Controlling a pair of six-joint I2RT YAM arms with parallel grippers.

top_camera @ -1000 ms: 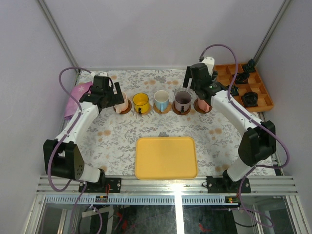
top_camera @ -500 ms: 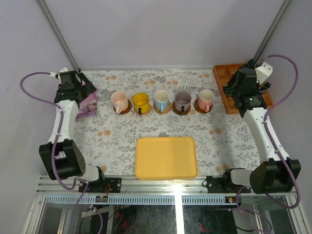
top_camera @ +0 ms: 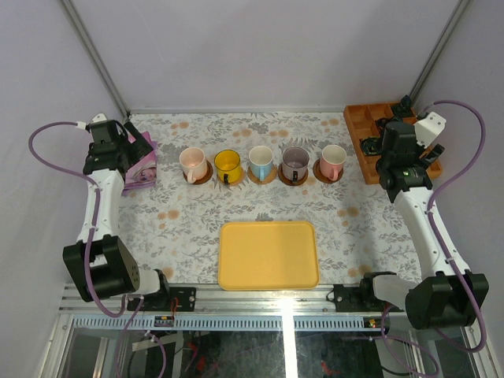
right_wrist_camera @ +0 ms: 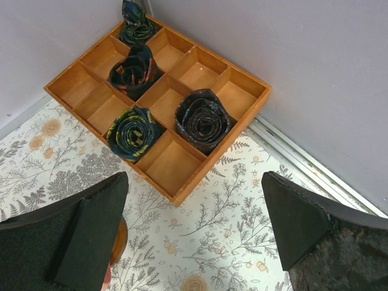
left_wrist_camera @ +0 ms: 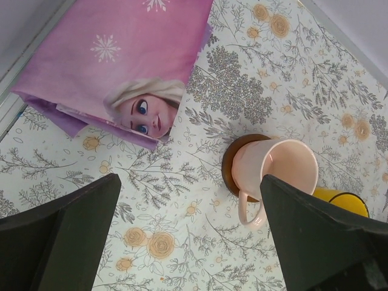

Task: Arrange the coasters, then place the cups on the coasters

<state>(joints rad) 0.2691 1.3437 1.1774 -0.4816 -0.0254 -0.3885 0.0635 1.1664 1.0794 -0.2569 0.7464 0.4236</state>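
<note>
Looking from the overhead camera, I see both arms stretched away from the middle. The left arm rises along the left edge of the tabletop (top_camera: pixel 181 220), and the left end effector (top_camera: pixel 114 151) hangs above a pink picture packet (top_camera: pixel 140 164) at the far left. Its fingers are spread wide with nothing between them. On its wrist camera the pink cup (left_wrist_camera: pixel 280 171) stands on a dark coaster (left_wrist_camera: pixel 231 167) just off the right finger.

The right arm leans out along the right edge. The right end effector (top_camera: pixel 398 153) hovers at the near-left side of the orange compartment box (top_camera: pixel 361 118), fingers equally spread and holding nothing. Its wrist camera looks down on that box and the dark rolled items (right_wrist_camera: pixel 203 120) in it.

The cups sit in a row across the far half of the tabletop: pink, yellow cup (top_camera: pixel 228 164), light blue cup (top_camera: pixel 261 161), purple-grey cup (top_camera: pixel 294 162) and cream-pink cup (top_camera: pixel 332 160). Each one sits on one of the coasters (top_camera: pixel 268 178). A yellow tray (top_camera: pixel 268 253) lies near the arm bases.
</note>
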